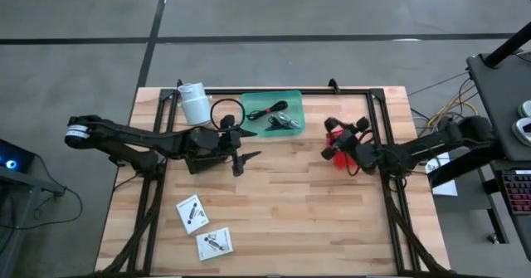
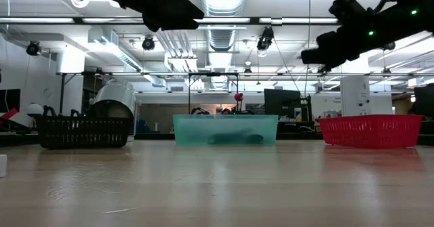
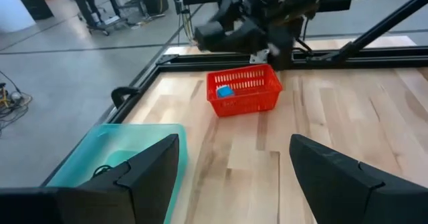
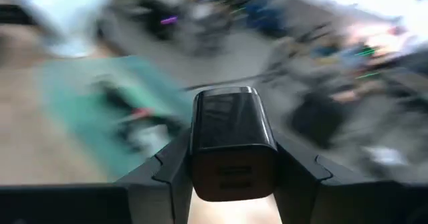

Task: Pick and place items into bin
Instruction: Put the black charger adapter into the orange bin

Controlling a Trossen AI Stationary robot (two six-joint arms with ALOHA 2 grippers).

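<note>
A black block (image 4: pixel 233 144) is clamped in the right pincer (image 4: pixel 234 177), above the red basket (image 1: pixel 342 148) to the right of the green bin (image 1: pixel 292 102). Cables (image 1: pixel 278 117) are seen inside that bin, and two white packets (image 1: pixel 192 214) lie well apart from it on the surface (image 1: pixel 315 220). The left pincer (image 1: pixel 246 148) is held spread and empty, just beside the bin.

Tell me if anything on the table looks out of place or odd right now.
Two flat white packets with black print lie loose and askew near the wooden table's front-left corner, far from the teal plastic bin. The right gripper holds a black rectangular block. Otherwise nothing stands out.
</note>
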